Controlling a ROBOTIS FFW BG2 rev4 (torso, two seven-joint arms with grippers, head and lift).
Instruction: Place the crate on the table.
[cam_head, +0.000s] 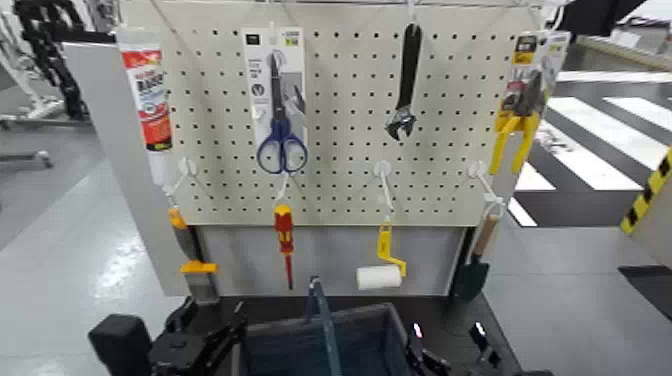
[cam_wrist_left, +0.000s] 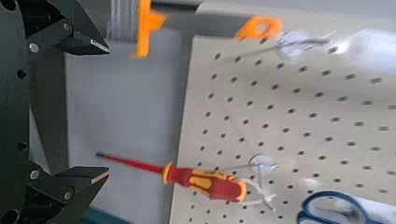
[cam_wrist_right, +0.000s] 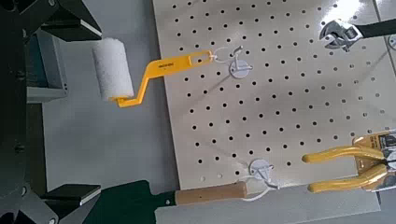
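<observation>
Left gripper (cam_head: 215, 345) and right gripper (cam_head: 432, 355) flank the crate (cam_head: 320, 345) — equally near; both are open. Table (cam_head: 500, 340) lies beneath, its divider running near-to-far.

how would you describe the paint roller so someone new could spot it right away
Start at the cream pegboard behind the black table. Along its lower row of white hooks hangs the small paint roller, between the red and yellow screwdriver and the wooden-handled tool with a dark green blade. It alone has a white fuzzy cylinder on a bent yellow handle.
</observation>
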